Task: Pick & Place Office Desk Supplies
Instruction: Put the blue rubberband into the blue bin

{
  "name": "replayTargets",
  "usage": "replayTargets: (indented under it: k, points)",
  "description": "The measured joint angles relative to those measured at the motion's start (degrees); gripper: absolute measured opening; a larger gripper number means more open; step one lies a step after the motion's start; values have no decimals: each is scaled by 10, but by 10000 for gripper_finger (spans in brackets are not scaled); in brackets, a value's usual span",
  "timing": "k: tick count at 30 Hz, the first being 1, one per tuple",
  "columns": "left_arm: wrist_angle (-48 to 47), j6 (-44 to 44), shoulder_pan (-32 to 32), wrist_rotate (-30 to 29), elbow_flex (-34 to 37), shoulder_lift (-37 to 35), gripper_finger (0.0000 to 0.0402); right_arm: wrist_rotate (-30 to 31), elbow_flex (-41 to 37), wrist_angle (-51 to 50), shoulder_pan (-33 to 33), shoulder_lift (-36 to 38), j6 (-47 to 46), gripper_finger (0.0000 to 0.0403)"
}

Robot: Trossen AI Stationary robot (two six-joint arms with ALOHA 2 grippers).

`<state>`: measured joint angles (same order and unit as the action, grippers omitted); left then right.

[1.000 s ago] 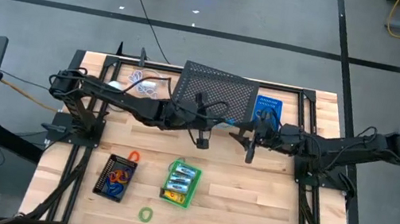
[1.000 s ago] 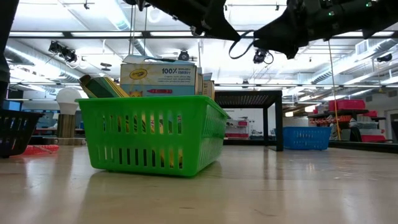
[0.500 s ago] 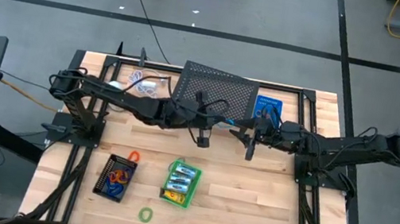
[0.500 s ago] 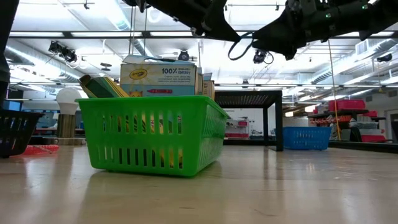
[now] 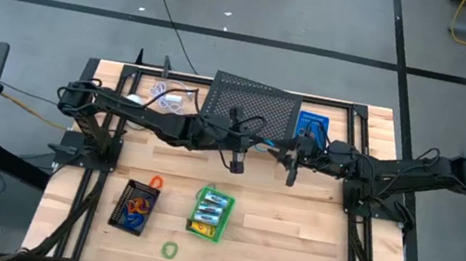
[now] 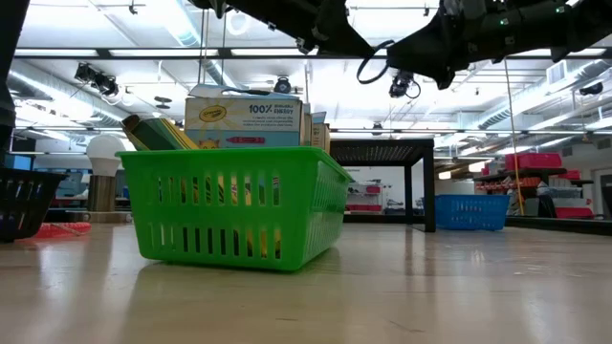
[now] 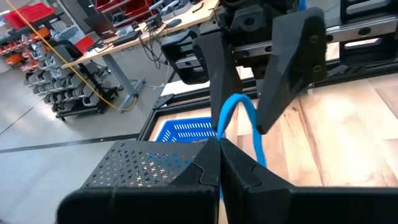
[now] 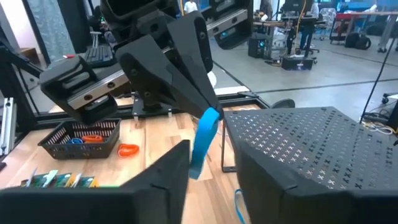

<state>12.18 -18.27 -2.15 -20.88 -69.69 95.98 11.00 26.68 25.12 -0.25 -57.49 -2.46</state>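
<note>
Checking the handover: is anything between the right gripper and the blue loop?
Nothing visible does. The blue loop hangs from the shut left gripper, and the right gripper has its open fingers on either side of it, above the table.

Left claw [image 7: 219, 163]: fingers pressed together, pinching the near end of a blue loop [image 7: 239, 121].
Blue loop: arches up from the shut fingertips toward the other arm.
Right claw [image 7: 241, 127]: facing this one, fingers spread either side of the loop's arch.
Black perforated panel [image 7: 140, 165]: beside the left claw.
Blue basket [image 7: 186, 129]: behind the panel.
Surface [image 7: 348, 134]: pale wood planks.
</note>
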Motion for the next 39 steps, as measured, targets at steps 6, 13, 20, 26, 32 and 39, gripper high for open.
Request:
replayTargets:
  k: [6, 13, 20, 26, 32, 39]
  points:
    - [1, -1, 0, 0, 0, 0, 1, 0, 0, 2, 0, 0, 20, 20]
    - [1, -20, 0, 0, 0, 0, 1, 1, 0, 1, 0, 0, 23, 6]
    - [-4, -40, 0, -1, 0, 0, 27, 6, 0, -5, 0, 0, 23, 3]
    - [-9, -42, -1, -30, 0, -11, 67, 8, 0, -5, 0, 0, 23, 2]
    - [-16, -38, -1, -40, 0, -32, 136, 8, 0, -6, 0, 0, 23, 1]
    - [-67, -39, -1, -55, 0, -54, 239, 22, 0, -14, 0, 0, 27, 0]
